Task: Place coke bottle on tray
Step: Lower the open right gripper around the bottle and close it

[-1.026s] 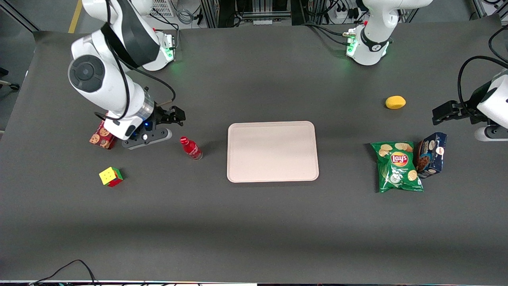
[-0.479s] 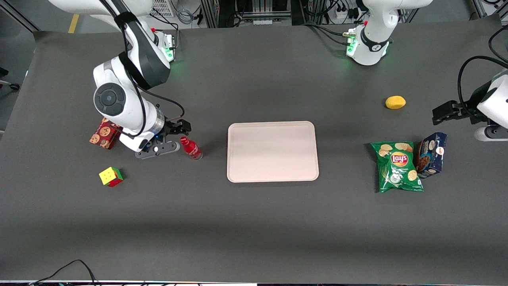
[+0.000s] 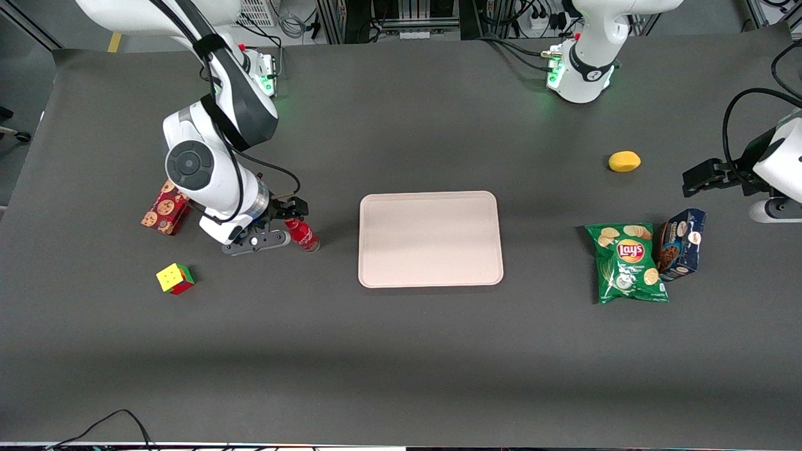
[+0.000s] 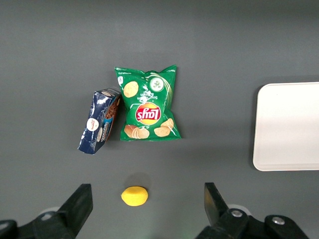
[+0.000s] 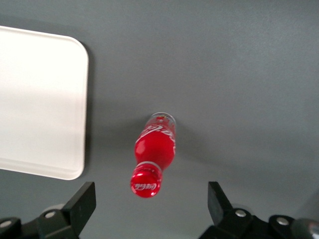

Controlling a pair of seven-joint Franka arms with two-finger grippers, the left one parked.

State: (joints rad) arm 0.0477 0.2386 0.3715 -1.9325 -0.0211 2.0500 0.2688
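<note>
Since a second ago the right arm has come almost straight down toward the coke bottle, and its gripper (image 3: 289, 220) now hangs right above the bottle's cap, fingers (image 5: 82, 201) spread wide with the cap still below them and touching neither.

The tray (image 3: 430, 238) lies flat mid-table, its near rounded edge separated from the bottle by a strip of bare mat.

The coke bottle (image 3: 301, 233) stands upright on the table beside the tray, long axis vertical, cap up toward the wrist camera.
</note>
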